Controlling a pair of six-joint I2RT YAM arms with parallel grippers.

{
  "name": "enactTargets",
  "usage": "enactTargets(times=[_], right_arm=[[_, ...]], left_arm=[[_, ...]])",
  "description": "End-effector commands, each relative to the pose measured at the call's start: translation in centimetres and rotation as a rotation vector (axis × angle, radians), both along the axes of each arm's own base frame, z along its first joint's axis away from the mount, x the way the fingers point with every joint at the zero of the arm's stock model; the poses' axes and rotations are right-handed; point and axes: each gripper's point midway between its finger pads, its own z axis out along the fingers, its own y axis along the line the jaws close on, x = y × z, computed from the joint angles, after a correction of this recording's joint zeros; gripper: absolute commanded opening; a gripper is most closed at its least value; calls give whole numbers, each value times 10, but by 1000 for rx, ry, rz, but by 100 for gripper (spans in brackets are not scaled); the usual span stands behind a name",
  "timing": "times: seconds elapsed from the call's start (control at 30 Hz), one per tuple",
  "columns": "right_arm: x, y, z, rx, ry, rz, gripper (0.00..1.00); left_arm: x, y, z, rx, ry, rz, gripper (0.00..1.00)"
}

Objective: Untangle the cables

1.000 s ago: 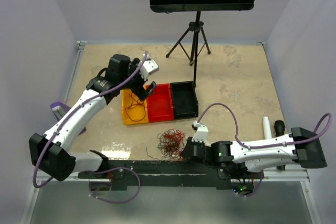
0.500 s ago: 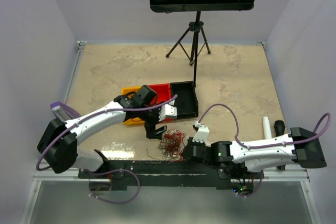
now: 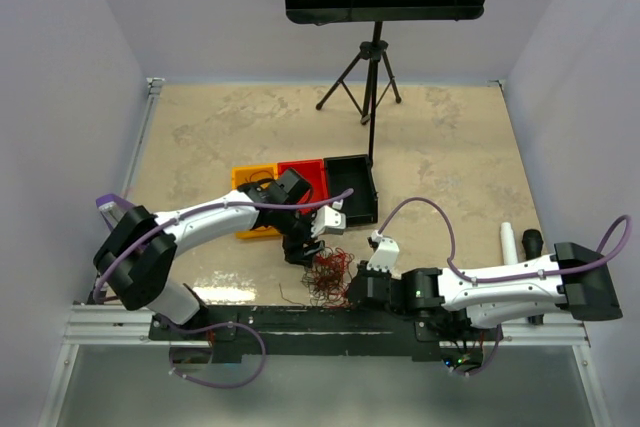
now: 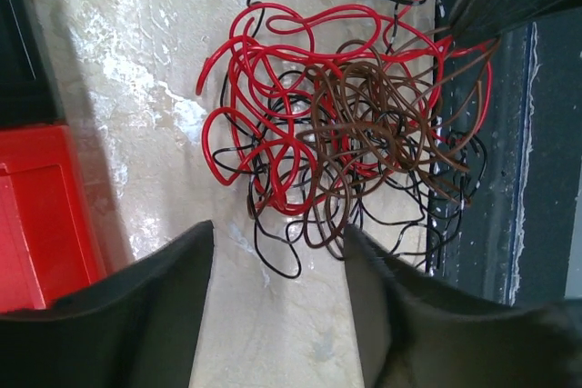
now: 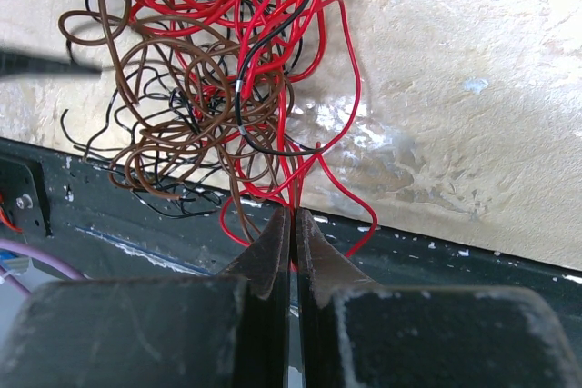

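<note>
The cables (image 3: 327, 275) are a fist-sized tangle of red, brown and black wires lying at the table's near edge, partly over the black rail. My left gripper (image 3: 303, 250) hangs just behind the tangle with its jaws open and empty. In the left wrist view the cables (image 4: 346, 115) lie just beyond the left gripper (image 4: 277, 233), and a black loop reaches between the fingers. My right gripper (image 3: 355, 292) is at the tangle's near right side. In the right wrist view it (image 5: 293, 211) is shut on red and brown strands of the cables (image 5: 218, 70).
A yellow tray (image 3: 252, 179), a red tray (image 3: 305, 172) and a black tray (image 3: 355, 187) stand side by side behind the tangle. A music stand (image 3: 375, 47) is at the back. White (image 3: 508, 242) and black (image 3: 532, 244) cylinders lie at the right. A black rail (image 4: 546, 179) runs along the near edge.
My left arm has swung from above the yellow tray forward and down to the tangle's far side. The right arm and the tangle have not visibly moved.
</note>
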Motion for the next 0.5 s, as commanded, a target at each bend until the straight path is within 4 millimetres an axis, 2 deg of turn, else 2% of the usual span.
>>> enactTargets(times=[0.0,0.1,0.13,0.2,0.23,0.37,0.47], right_arm=[[6,5,13,27,-22,-41,0],[7,4,14,26,-27,-40,0],[7,4,14,28,-28,-41,0],[7,4,15,28,-29,-42,0],[7,4,16,28,-29,-42,0],[7,2,25,46,-31,-42,0],[9,0,33,51,-40,-51,0]], left_arm=[[8,-16,11,-54,-36,-51,53],[11,-16,12,-54,-47,-42,35],[12,-16,13,-55,-54,-36,28],[18,-16,14,-44,-75,-13,5],[20,-15,15,-35,-86,-8,0],[29,-5,31,-7,-134,27,0],[33,5,55,-5,-187,40,0]])
